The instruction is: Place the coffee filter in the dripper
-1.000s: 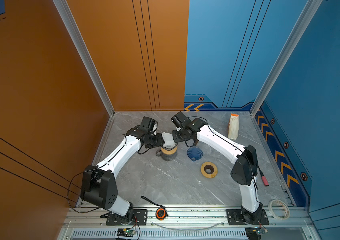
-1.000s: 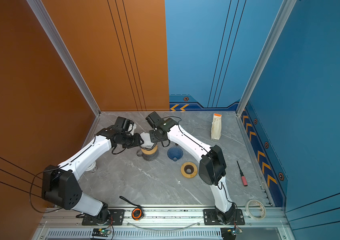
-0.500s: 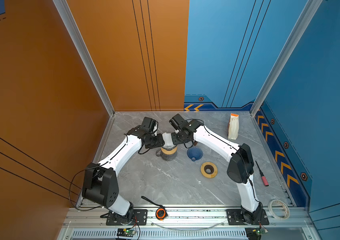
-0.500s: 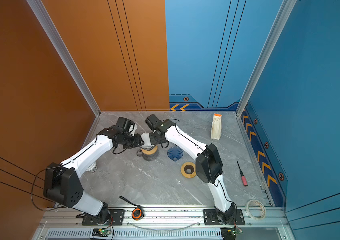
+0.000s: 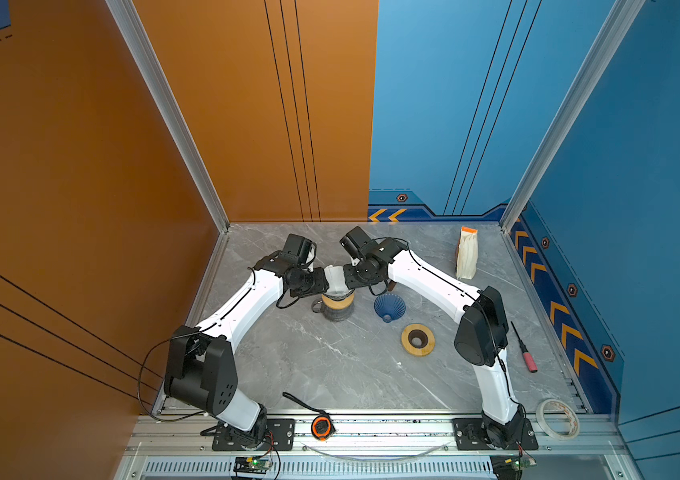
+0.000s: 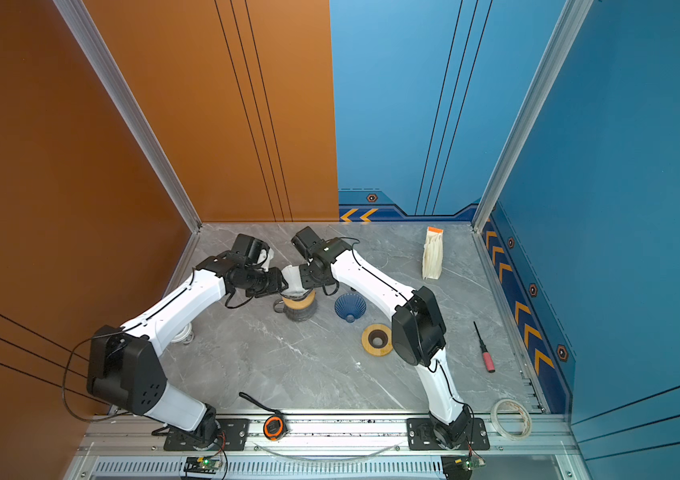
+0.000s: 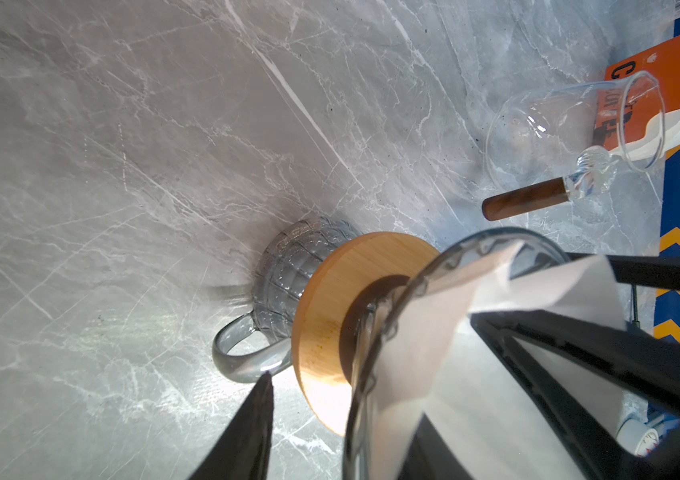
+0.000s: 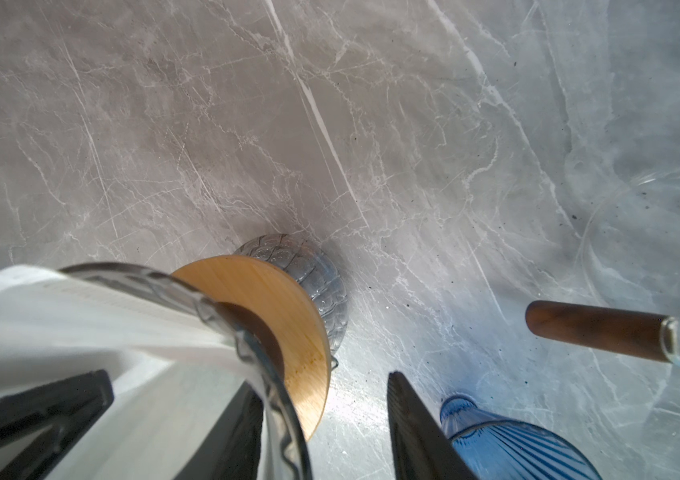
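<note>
The white paper coffee filter point(image 5: 335, 277) point(image 6: 293, 277) stands in the clear glass dripper point(image 7: 446, 253) point(image 8: 221, 320), its top edge sticking up above the rim. The dripper rests by a wooden collar point(image 5: 337, 300) on a grey glass mug point(image 7: 292, 266). My left gripper point(image 7: 346, 399) and right gripper point(image 8: 319, 386) meet over it from either side. Each is open and straddles the rim, with one finger inside against the filter point(image 7: 433, 332) point(image 8: 80, 307) and the other finger outside, clear of the glass.
A blue ribbed dripper point(image 5: 389, 306) lies right of the mug, with a spare wooden ring point(image 5: 417, 339) nearer the front. A clear glass server with a wooden handle point(image 7: 554, 137) lies behind. A filter bag point(image 5: 467, 253), screwdriver point(image 5: 523, 349), tape roll point(image 5: 557, 417) and tape measure point(image 5: 321, 427) sit around.
My right arm's elbow has swung a little to the left, bringing its gripper closer in over the dripper. The left arm and the filter have hardly moved.
</note>
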`<state>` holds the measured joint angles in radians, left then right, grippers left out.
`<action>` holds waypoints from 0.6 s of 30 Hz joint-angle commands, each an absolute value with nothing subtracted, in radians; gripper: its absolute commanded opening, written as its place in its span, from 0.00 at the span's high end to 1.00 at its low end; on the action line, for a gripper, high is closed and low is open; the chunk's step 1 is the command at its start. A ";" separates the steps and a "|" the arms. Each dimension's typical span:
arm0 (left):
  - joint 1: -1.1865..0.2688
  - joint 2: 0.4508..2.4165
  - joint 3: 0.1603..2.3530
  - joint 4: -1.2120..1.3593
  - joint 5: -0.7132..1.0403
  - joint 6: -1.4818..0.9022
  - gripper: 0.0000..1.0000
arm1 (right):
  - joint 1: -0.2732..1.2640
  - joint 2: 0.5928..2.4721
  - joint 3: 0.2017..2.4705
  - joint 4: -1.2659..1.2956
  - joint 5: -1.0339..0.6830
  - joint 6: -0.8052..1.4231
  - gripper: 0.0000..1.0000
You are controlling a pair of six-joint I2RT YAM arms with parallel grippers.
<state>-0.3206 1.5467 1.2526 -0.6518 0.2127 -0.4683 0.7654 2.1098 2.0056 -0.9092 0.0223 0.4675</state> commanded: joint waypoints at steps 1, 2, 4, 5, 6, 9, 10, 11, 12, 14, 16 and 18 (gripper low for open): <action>-0.311 1.546 1.280 -0.679 0.201 -0.456 0.55 | 0.760 2.123 2.033 -0.948 0.008 0.450 0.53; -0.311 1.547 1.282 -0.679 0.203 -0.457 0.55 | 0.760 2.121 2.037 -0.947 0.004 0.449 0.53; -0.311 1.547 1.288 -0.678 0.210 -0.458 0.55 | 0.759 2.120 2.047 -0.947 -0.021 0.440 0.53; -0.311 1.548 1.293 -0.678 0.218 -0.459 0.55 | 0.758 2.119 2.053 -0.947 -0.031 0.437 0.53; -0.311 1.548 1.299 -0.678 0.223 -0.459 0.54 | 0.758 2.118 2.059 -0.947 -0.034 0.437 0.52; -0.311 1.544 1.318 -0.678 0.231 -0.463 0.54 | 0.757 2.109 2.076 -0.948 -0.034 0.437 0.50; -0.311 1.542 1.324 -0.678 0.232 -0.465 0.53 | 0.757 2.106 2.082 -0.947 -0.036 0.436 0.49; -0.310 1.540 1.329 -0.678 0.235 -0.466 0.53 | 0.757 2.101 2.087 -0.947 -0.035 0.436 0.48; -0.310 1.537 1.335 -0.680 0.236 -0.467 0.52 | 0.757 2.098 2.091 -0.947 -0.037 0.436 0.48; -0.311 1.532 1.344 -0.682 0.236 -0.467 0.52 | 0.758 2.090 2.095 -0.947 -0.036 0.433 0.47; -0.311 1.528 1.351 -0.687 0.233 -0.466 0.51 | 0.757 2.082 2.095 -0.947 -0.033 0.430 0.46; -0.311 1.521 1.353 -0.693 0.228 -0.467 0.50 | 0.756 2.080 2.094 -0.947 -0.031 0.425 0.44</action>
